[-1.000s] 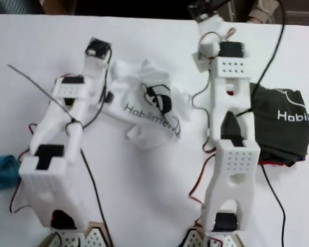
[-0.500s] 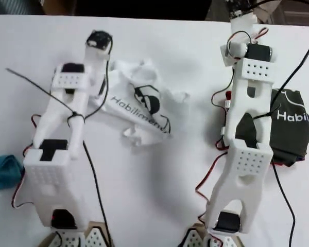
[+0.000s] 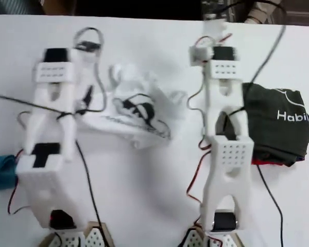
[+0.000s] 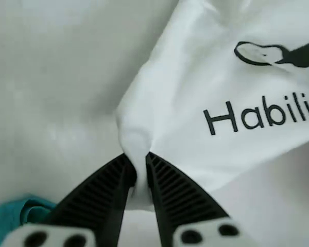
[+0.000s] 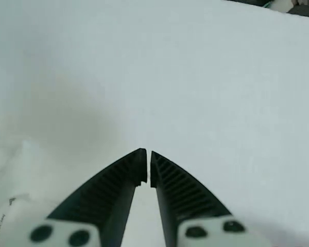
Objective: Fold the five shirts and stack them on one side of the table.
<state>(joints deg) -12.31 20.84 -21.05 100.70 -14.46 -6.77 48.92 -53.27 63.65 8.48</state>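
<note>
The white shirt [image 3: 136,110] lies crumpled and unfolded on the far middle of the table [image 3: 144,195], between my two arms, with its dark lettering and a black emblem facing up among the creases. My left claw [image 4: 138,157] is pinched tight on a bunched edge of that white shirt [image 4: 221,92]; the cloth gathers into a narrow pleat between my two black ribbed fingers [image 4: 170,180] and fans out from there across the tabletop. Just beside that claw, at the edge of my left wrist camera, a teal garment [image 4: 15,218] shows in a heap, and from above the same teal garment [image 3: 1,172] sits at the left edge of the table next to the base of my left arm [image 3: 46,128], apart from the white shirt. On the right side of the table a dark shirt [image 3: 278,126] lies folded into a neat block with pale lettering on top, and a thin red strip [image 3: 270,162] of cloth peeks out under its near edge. My right arm [image 3: 224,128] stretches away from me alongside that folded block and covers its inner edge in the overhead view. My right claw [image 5: 148,154] is closed with its tips almost touching and nothing between them, hanging over bare white table, well apart from the white shirt
</note>
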